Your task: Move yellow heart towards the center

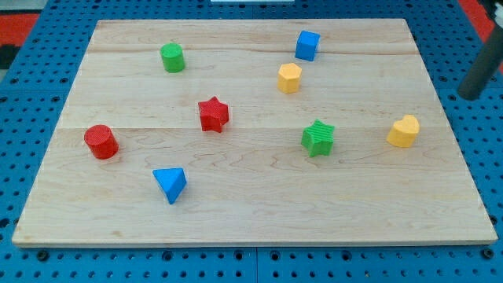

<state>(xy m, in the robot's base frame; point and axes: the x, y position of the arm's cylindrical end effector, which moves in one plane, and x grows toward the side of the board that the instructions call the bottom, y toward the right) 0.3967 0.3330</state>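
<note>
The yellow heart lies on the wooden board near its right edge, at mid height. My tip is the lower end of a dark rod that enters from the view's right edge. It stands beyond the board's right edge, up and to the right of the yellow heart and apart from it. The green star lies to the left of the heart, closer to the board's middle.
A yellow hexagonal block and a blue cube lie at the upper middle right. A red star lies left of centre. A green cylinder, a red cylinder and a blue triangle lie on the left. Blue pegboard surrounds the board.
</note>
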